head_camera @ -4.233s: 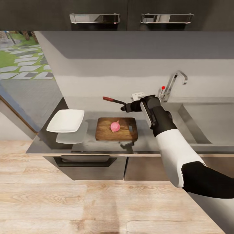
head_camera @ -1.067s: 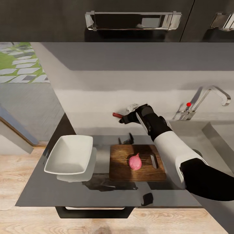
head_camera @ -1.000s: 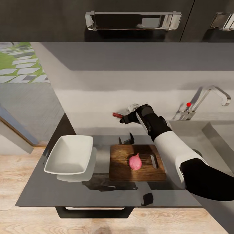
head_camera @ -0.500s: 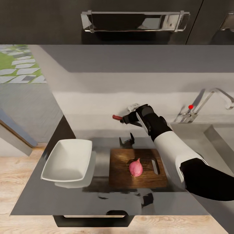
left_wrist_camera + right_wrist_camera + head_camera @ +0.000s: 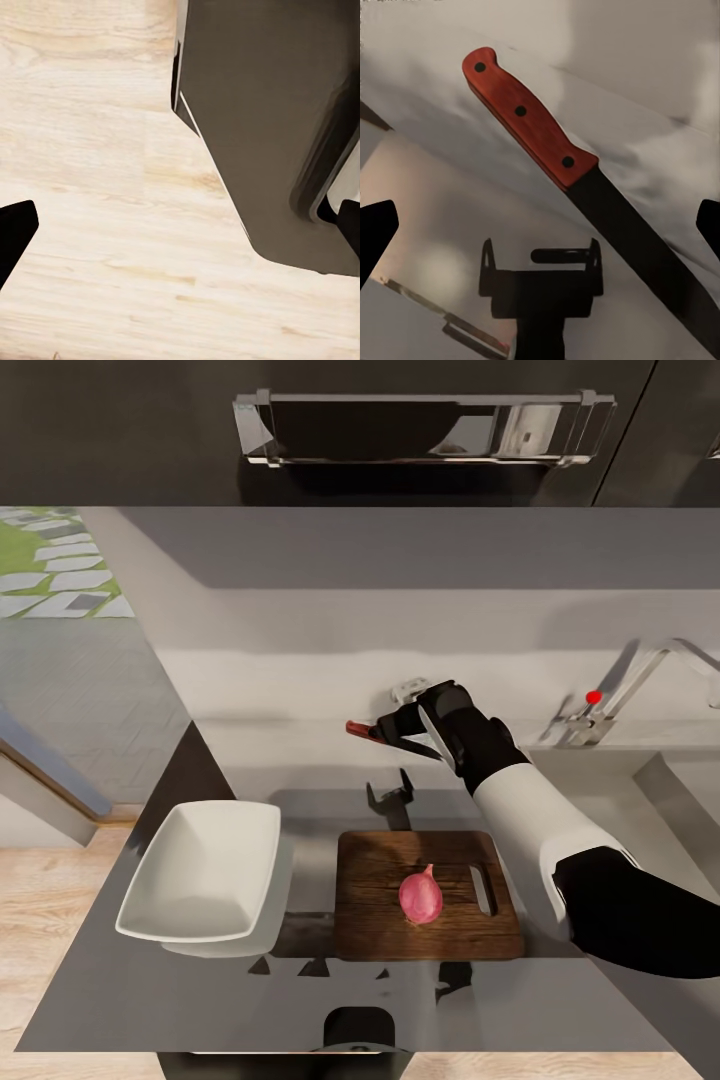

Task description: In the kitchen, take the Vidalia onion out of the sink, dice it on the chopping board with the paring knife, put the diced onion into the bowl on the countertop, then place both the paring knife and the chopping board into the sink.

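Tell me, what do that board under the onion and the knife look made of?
The chopping board looks like wood: brown, grain streaks, darker rim. The paring knife seems to have a smooth red handle with three dark rivets, plastic or painted wood, and a dark matte blade, probably metal.

Even, soft light; glossy dark grey countertop (image 5: 150, 980) mirrors shapes; wrist views slightly blurred, dark wall cabinets (image 5: 120, 430) underexposed.

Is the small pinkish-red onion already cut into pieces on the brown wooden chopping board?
No, the pinkish-red onion sits whole on the brown wooden chopping board.
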### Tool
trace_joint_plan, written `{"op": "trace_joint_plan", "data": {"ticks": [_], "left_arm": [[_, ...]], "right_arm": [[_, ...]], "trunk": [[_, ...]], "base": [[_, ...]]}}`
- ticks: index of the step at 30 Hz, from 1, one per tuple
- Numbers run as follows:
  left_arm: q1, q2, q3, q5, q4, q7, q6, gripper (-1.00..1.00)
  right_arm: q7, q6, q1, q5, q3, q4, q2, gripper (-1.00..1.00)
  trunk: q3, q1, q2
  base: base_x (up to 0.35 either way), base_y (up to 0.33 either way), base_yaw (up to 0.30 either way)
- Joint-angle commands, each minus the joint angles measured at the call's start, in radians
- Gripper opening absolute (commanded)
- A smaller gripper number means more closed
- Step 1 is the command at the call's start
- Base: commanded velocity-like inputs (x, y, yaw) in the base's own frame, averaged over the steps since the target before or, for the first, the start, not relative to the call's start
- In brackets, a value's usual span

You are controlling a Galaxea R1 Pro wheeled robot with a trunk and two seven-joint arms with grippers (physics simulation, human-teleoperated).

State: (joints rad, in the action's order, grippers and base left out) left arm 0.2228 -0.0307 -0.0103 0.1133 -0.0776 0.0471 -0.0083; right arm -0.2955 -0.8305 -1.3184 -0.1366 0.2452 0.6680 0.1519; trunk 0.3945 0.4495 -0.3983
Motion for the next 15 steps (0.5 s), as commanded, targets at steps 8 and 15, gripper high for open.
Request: {"op": "trace_joint_plan", "data": {"ticks": [8,15], "left_arm": [[0.001,-0.001,0.000,0.009,-0.002,0.002,-0.001,1.00],[0.001,-0.001,0.000,0.009,-0.002,0.002,-0.001,1.00]], "right_arm": [[-0.011,-0.003,0.000,-0.010,0.006,0.009,0.003,1.00],[-0.011,-0.003,0.000,-0.009,0.006,0.009,0.005,1.00]], "trunk": [[0.002,0.000,-0.002],[0.010,0.000,-0.002]], "base": [[0.000,0.000,0.000],[0.000,0.000,0.000]]}}
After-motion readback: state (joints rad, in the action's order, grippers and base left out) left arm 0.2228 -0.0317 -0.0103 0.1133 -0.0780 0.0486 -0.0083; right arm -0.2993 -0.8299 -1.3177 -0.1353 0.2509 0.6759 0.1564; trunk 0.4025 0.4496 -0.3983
